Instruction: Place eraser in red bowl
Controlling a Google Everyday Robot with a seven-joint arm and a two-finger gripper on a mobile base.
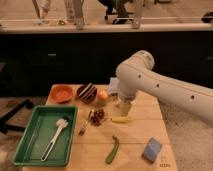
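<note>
The red bowl (61, 93) is a shallow orange-red bowl at the table's back left. Just to its right, a dark oblong with pale stripes, the eraser (88, 91), lies across a dark bowl (82, 95) of like size. My gripper (125, 107) hangs from the big white arm (150, 82) over the middle of the table, to the right of the eraser and apart from it, high above the tabletop. It looks open, with nothing in it.
A green tray (30, 142) holding a white brush (56, 134) fills the front left. An orange fruit (103, 95), a dark red cluster (98, 117), a fork (84, 124), a green pepper (112, 150) and a blue-grey sponge (152, 149) lie around the table.
</note>
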